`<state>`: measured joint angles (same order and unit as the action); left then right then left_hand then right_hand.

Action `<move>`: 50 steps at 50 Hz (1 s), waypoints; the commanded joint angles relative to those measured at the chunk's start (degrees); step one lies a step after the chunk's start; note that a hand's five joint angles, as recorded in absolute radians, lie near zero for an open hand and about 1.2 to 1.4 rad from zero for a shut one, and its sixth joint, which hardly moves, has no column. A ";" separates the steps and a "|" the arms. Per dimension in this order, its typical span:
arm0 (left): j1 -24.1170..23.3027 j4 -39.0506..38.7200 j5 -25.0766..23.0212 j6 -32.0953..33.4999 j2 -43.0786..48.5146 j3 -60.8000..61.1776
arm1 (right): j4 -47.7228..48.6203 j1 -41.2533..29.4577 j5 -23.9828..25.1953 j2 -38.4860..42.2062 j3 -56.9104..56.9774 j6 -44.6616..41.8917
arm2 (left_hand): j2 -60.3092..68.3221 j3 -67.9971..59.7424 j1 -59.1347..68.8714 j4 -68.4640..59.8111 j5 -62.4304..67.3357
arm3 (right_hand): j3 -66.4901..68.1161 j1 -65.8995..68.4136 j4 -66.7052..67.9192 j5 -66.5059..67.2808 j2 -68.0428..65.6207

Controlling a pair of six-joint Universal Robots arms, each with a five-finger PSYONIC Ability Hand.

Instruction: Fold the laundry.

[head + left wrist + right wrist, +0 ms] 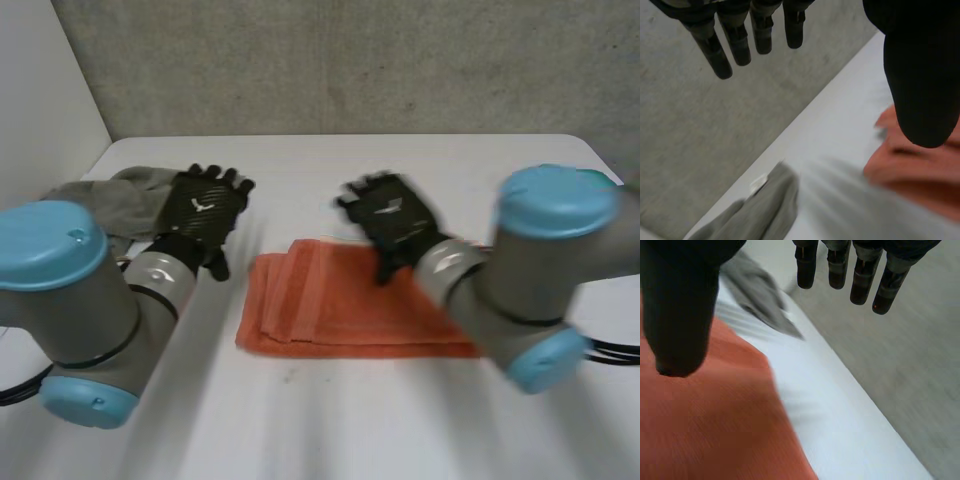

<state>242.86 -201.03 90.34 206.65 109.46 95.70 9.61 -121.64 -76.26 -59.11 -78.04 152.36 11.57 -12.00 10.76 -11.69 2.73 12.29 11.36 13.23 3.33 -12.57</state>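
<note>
An orange cloth lies folded into a flat rectangle near the middle of the white table. My right hand hovers over the cloth's far edge with straight fingers and holds nothing; the orange cloth lies under its thumb. A grey garment is bunched at the table's far left. My left hand hangs open above that garment's right end, fingers straight and empty. Beneath it lies the grey garment; the orange cloth lies to its right.
A grey concrete wall runs behind the table's far edge. A white panel stands at the left. Bare tabletop lies in front of the orange cloth.
</note>
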 commanded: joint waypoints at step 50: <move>1.04 2.39 3.09 -5.73 -3.11 -1.04 | -0.64 -13.98 -10.66 4.63 3.77 3.19 | -1.57 2.00 -0.76 1.69 -2.73 | -2.29 -1.36 -3.23 -3.33 2.57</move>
<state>246.53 -198.49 93.80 201.37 105.89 95.99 9.93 -139.14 -75.97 -51.51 -73.49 142.55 11.57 -12.00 10.76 -11.69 2.73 15.41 12.82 15.42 5.60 -15.38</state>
